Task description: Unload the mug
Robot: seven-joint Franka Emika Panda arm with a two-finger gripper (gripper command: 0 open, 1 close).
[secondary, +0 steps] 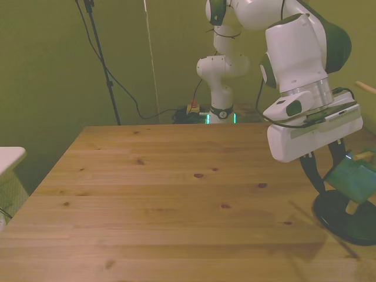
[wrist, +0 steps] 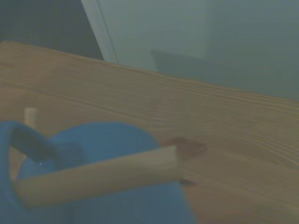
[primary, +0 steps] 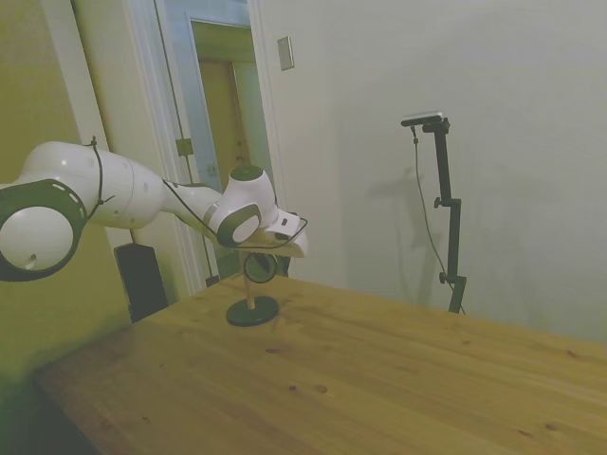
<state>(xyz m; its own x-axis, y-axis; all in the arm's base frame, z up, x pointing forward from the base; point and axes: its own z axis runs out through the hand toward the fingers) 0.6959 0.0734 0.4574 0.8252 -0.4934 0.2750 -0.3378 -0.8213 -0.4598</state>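
Dark green mug (secondary: 353,181) hangs tilted on the wooden peg stand (secondary: 345,216), at the table (secondary: 176,194) edge on the front view's right. You've got the gripper (secondary: 329,161) right at the mug, fingers either side by the look of it; can't tell if they're gripping. Wrist cam: peg (wrist: 100,179) thru the handle.

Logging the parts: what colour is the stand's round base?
Black; the stand's base shows best in the front view.
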